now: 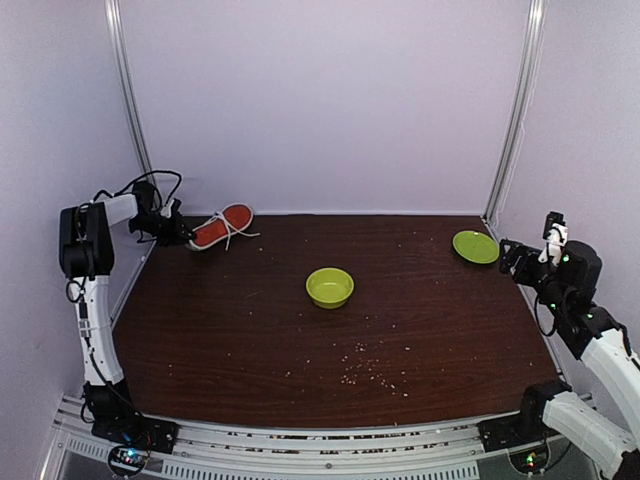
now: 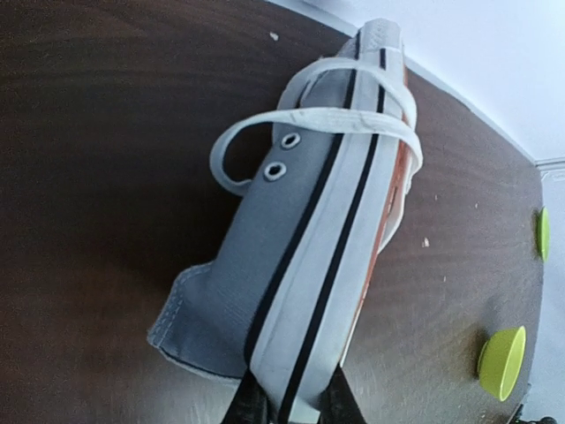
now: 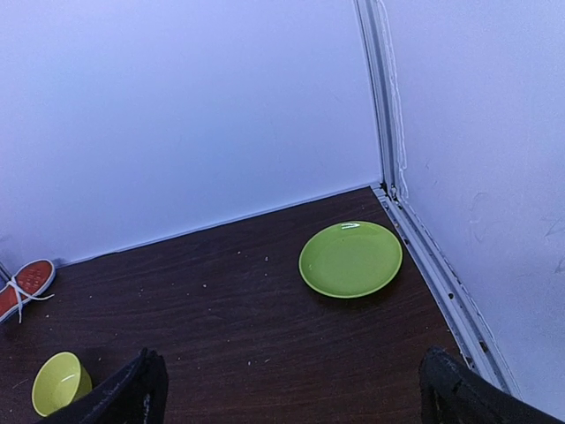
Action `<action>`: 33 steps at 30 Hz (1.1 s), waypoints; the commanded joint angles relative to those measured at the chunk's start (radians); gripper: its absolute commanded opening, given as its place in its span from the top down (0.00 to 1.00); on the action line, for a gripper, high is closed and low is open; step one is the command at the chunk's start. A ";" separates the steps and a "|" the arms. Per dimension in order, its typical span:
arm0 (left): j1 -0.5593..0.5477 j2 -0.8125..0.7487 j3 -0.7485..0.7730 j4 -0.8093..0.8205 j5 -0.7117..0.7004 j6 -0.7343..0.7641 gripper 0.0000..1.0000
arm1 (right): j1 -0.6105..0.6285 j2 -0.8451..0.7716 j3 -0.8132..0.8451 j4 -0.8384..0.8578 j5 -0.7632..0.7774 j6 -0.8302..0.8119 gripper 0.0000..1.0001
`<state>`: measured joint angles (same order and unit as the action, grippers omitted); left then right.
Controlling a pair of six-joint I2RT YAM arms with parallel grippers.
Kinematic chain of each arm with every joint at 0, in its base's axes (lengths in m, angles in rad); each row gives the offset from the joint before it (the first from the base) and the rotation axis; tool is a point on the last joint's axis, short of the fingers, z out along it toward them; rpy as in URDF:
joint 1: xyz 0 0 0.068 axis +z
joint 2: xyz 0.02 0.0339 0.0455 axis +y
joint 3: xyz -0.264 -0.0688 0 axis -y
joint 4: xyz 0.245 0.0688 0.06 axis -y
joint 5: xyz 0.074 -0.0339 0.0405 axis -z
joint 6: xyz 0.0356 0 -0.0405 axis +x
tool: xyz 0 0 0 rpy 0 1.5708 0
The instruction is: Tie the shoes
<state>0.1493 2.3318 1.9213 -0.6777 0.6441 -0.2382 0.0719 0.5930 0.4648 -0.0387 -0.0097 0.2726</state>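
At far left corner, left pincer [image 2: 296, 408] pinching sneaker [image 2: 300, 230] heel, right pincer [image 3: 291, 395] wide.

grey sneaker [image 2: 265, 256], white laces [image 2: 309, 119], green bowl [image 1: 329, 287]

You have a green bowl [image 1: 329, 287] sitting upright near the middle of the dark wood table [image 1: 220, 340]. A green plate [image 1: 475, 247] lies flat in the far right corner, well apart from the bowl. Pale crumbs [image 1: 362, 376] are scattered over the tabletop, thickest toward the near edge. Plain white walls [image 1: 320, 100] close off the back and sides.
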 commanded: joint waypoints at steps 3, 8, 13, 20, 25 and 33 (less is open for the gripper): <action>-0.056 -0.614 -0.574 0.203 -0.243 -0.052 1.00 | 0.000 0.003 0.006 0.018 -0.023 0.016 0.01; -0.182 -0.995 -0.943 0.188 -0.388 -0.128 1.00 | 0.005 0.050 0.010 0.040 -0.076 0.018 0.00; -0.391 -1.207 -1.181 0.156 -0.467 -0.274 1.00 | 0.013 0.062 0.013 0.043 -0.138 0.021 0.00; -0.523 -1.225 -1.251 0.100 -0.537 -0.362 1.00 | 0.015 0.008 -0.029 0.084 -0.139 0.079 0.00; -0.524 -1.184 -1.292 0.204 -0.503 -0.384 0.62 | 0.016 0.005 -0.054 0.090 -0.085 0.185 0.00; -0.525 -1.121 -1.311 0.296 -0.604 -0.389 0.36 | 0.016 0.023 -0.010 0.006 -0.188 0.155 0.00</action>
<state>-0.3687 1.2156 0.6212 -0.4824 0.1120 -0.6128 0.0811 0.6342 0.4217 -0.0063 -0.1455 0.4271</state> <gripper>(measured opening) 0.610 0.995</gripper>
